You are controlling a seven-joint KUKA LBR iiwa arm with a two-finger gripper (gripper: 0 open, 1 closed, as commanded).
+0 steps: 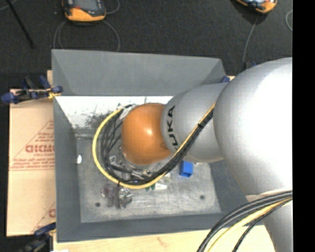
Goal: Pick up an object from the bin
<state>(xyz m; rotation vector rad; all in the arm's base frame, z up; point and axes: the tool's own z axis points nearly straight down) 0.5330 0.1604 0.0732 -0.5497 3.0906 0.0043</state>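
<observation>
Reaching in from the right, the arm (236,123) hangs low over the grey bin (138,74), its orange cover (142,135) above the middle of the floor. A yellow cable (98,133) loops round the cover's left side. The gripper (117,196) shows as grey metal just past the cover's near edge, down at the near-left part of the floor; whether it is open or closed cannot be told, nor whether anything is in it.

Nearest to it lie a green-and-white scrap (160,186), just right of it and partly under the cable, and a blue block (185,170) farther right, beside the arm. A small white bit (78,159) sits at the left wall.

The bin floor (187,199) is scuffed and dull, with dark specks in the far-left corner. Around the bin are pale cardboard and dark carpet (147,24), with thin cords and an orange device (84,10) at the far edge.
</observation>
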